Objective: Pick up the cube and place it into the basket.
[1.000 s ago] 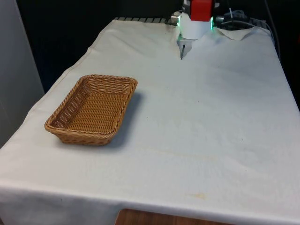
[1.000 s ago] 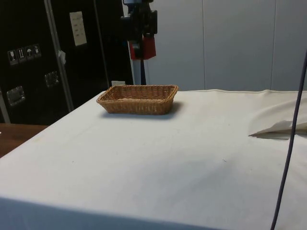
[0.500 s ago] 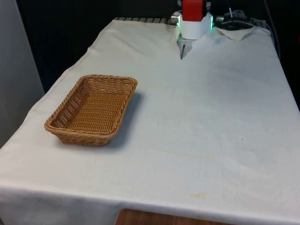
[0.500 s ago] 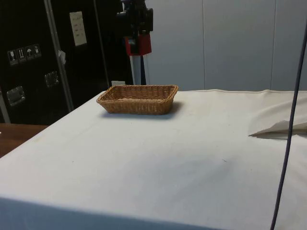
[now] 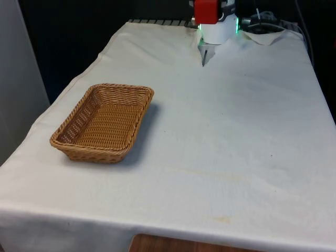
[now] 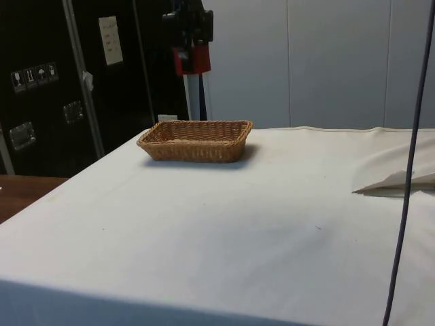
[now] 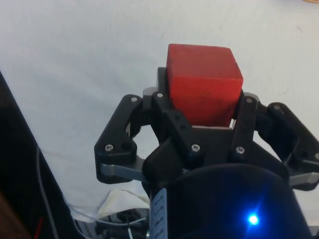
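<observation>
gripper [image 7: 202,117]: we see it pinching the red cube [image 7: 203,82], high above the cloth
cloth [image 5: 231,131]: white; wicker basket [image 5: 102,122] on it
room: dark cabinets [image 6: 75,75]

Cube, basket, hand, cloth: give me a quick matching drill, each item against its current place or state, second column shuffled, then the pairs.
Things:
1. cube
2. basket
3. hand
4. white cloth

States:
A. standing empty on the table, toward the front view's left
B. red, clamped between the fingers, up in the air
C. spread over the table top, with a fold near the far end
D. shut on its load, high above the table

Pairs: 1-B, 2-A, 3-D, 4-C
</observation>
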Controlling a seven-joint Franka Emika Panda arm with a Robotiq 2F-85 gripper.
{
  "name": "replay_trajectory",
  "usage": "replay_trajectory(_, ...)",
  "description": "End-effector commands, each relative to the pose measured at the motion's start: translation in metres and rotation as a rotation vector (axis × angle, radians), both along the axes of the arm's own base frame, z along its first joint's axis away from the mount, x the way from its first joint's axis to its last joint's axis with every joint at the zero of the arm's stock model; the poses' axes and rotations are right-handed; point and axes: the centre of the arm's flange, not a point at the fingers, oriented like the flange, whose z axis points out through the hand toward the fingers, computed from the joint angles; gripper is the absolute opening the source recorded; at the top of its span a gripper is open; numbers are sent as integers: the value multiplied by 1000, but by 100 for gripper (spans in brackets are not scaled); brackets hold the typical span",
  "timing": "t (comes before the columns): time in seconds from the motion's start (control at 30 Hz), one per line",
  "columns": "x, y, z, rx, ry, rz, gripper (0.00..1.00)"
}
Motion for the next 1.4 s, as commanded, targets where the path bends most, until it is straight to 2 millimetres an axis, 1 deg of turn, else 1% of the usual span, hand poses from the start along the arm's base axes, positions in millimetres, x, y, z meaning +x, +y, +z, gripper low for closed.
replay_trajectory(0.0, 1, -2, 1, 11, 9, 1, 1)
replay_trajectory(0.37, 11, -19, 2, 22, 12, 0, 1)
replay_trajectory(0.8, 21, -23, 0, 11, 7, 1, 1)
replay_trajectory(0.83, 20, -22, 0, 7, 3, -2, 1)
replay_trajectory(1.07, 31, -33, -3, 2, 3, 1, 1)
replay_trajectory(1.13, 31, -33, -3, -5, 0, 1, 1)
replay_trajectory(1.37, 41, -45, -6, -10, 0, 10, 1)
